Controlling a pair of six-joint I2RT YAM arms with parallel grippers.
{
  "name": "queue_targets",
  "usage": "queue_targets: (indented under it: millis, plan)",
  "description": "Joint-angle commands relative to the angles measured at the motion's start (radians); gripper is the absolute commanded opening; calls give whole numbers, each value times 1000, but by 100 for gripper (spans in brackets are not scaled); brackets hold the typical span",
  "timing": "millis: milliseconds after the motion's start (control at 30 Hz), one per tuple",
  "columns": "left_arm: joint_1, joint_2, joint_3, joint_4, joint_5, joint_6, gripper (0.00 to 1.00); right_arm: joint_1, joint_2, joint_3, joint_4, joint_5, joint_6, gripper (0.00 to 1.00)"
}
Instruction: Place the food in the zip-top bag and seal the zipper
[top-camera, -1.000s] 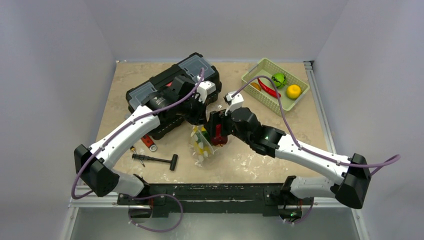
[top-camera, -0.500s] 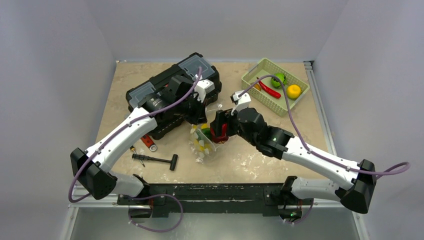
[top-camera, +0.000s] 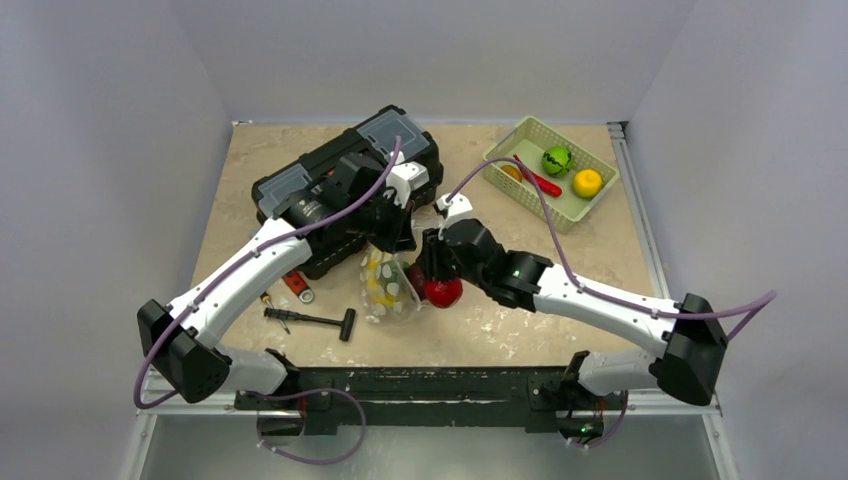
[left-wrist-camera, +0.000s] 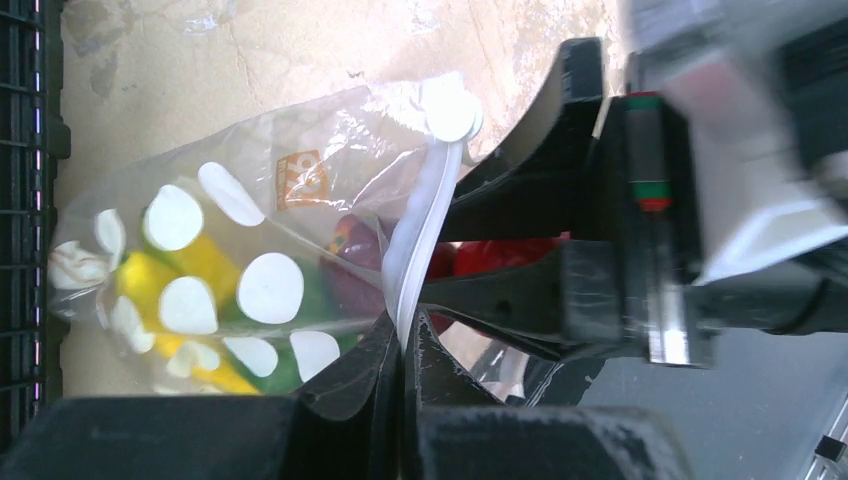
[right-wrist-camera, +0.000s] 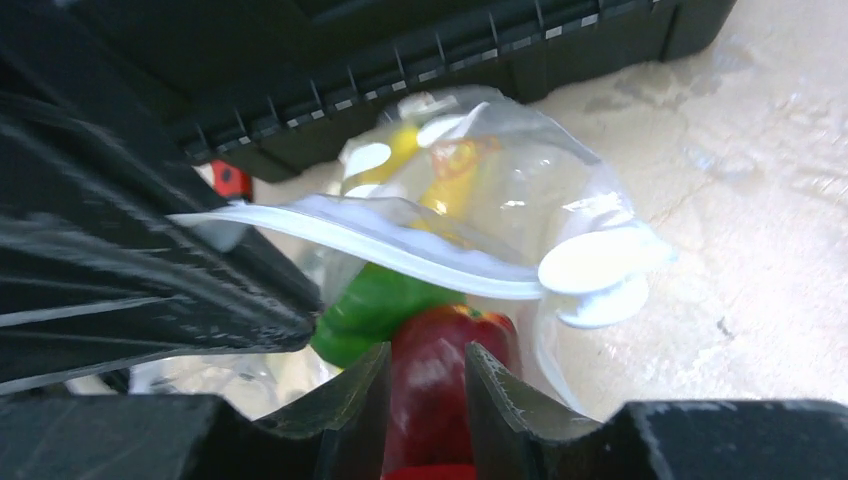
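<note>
The clear zip-top bag (top-camera: 385, 285) (left-wrist-camera: 250, 250) (right-wrist-camera: 530, 190) with white dots hangs beside the black toolbox, with yellow and green food showing inside. My left gripper (top-camera: 393, 240) (left-wrist-camera: 405, 340) is shut on the whitish zipper (left-wrist-camera: 425, 230) (right-wrist-camera: 400, 245) at the bag's mouth. Just right of the bag, my right gripper (top-camera: 432, 275) (right-wrist-camera: 425, 355) is part open above a red food piece (top-camera: 443, 292) (right-wrist-camera: 430, 390) at the bag's opening, next to a green piece (right-wrist-camera: 370, 305). Whether the red piece lies inside the film I cannot tell.
A black toolbox (top-camera: 340, 175) (right-wrist-camera: 450, 40) stands behind the bag. The pale green basket (top-camera: 505, 138) at the back right holds a green fruit (top-camera: 557, 160), an orange one (top-camera: 587, 182) and a red chilli (top-camera: 540, 182). A T-handled tool (top-camera: 315, 320) and a red-handled screwdriver (top-camera: 297, 287) lie front left.
My right gripper has moved down toward the bag's mouth, and its jaws have narrowed above the red piece. The bag has swung slightly left; the left grip is unchanged.
</note>
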Motion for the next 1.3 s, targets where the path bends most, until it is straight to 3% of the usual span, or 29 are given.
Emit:
queue_targets:
  millis: [0,133,333,533,700,800,933,1067,1167,1267]
  plan:
    - [-4,-32,-2,57,24,-10,0,6,13,24,9,-1,33,33]
    - [-5,-24,3,45,-7,-12,0,6,-55,15,20,16,33,34]
    - [-4,50,36,-9,-16,-27,0,6,-101,62,-8,17,37,55]
    - [0,116,55,-26,39,-55,0,7,-75,193,-149,73,9,66]
    - [26,109,53,-25,34,-67,0,6,-167,170,-313,116,19,80]
    - [49,102,54,-20,55,-78,0,7,-251,103,-386,125,83,81]
    - [70,87,47,-9,68,-85,0,5,-336,2,-362,129,110,73]
    - [71,83,37,-2,69,-87,0,1,-343,-52,-312,88,135,63]
    - [72,87,38,-3,64,-85,0,-17,-315,-47,-351,101,136,62]
    - [71,79,38,-3,71,-84,0,-47,-307,-73,-278,48,81,62]
